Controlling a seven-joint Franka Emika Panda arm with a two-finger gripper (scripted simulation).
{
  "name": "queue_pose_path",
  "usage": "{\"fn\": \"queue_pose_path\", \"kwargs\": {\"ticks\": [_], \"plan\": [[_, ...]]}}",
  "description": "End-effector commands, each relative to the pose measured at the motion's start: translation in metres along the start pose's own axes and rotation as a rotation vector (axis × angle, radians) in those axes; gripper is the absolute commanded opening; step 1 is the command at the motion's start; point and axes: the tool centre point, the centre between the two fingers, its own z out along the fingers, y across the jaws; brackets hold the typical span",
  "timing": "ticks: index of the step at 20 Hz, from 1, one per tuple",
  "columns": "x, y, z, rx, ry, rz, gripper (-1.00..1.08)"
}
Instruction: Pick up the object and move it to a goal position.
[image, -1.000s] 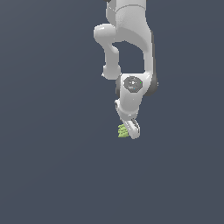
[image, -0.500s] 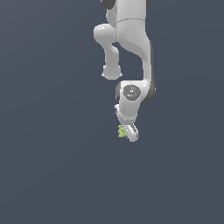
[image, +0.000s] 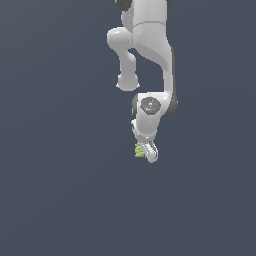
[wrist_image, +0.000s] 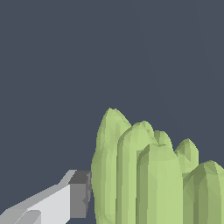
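The object (image: 139, 149) is a small yellow-green lump of ridged lobes. In the exterior view it shows at the left side of my white gripper (image: 148, 151), which hangs below the arm's wrist and is shut on it. The wrist view shows the object (wrist_image: 148, 175) close up and large. One white finger with a grey pad (wrist_image: 79, 194) presses against its side. The other finger is hidden behind the object.
Plain dark grey-blue ground fills both views. The white arm (image: 147, 45) comes down from the top middle of the exterior view.
The arm's wrist joint has sunk a little in the exterior view. The object and the gripper tip have stayed almost in place, shifting only slightly to the view's left.
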Motion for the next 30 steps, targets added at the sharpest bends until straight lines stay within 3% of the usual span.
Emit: {"fn": "queue_pose_path", "kwargs": {"ticks": [1,13,30], "plan": [[-0.001,0.0,0.002,-0.002,0.0,-0.001,-1.0],[-0.014,-0.013,-0.036,-0.001,0.0,0.0,-1.0],[-0.073,-0.072,-0.192,-0.002,0.003,0.001,-1.0]]}}
